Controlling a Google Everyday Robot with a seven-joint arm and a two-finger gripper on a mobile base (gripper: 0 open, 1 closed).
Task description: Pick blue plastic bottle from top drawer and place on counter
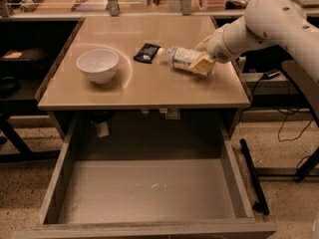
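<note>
In the camera view we see the gripper [202, 59] over the right of the counter [149, 86], fingers clamped on the sideways blue plastic bottle [180, 57], black packet [147, 52] just beside it, white bowl [98, 65] further left, top drawer [149, 190] open below.

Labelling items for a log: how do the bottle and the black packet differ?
The bottle is clear with a pale label; the packet is black. The bottle is bigger and held at one end by the hand; the packet lies free. Both are over the counter.
</note>
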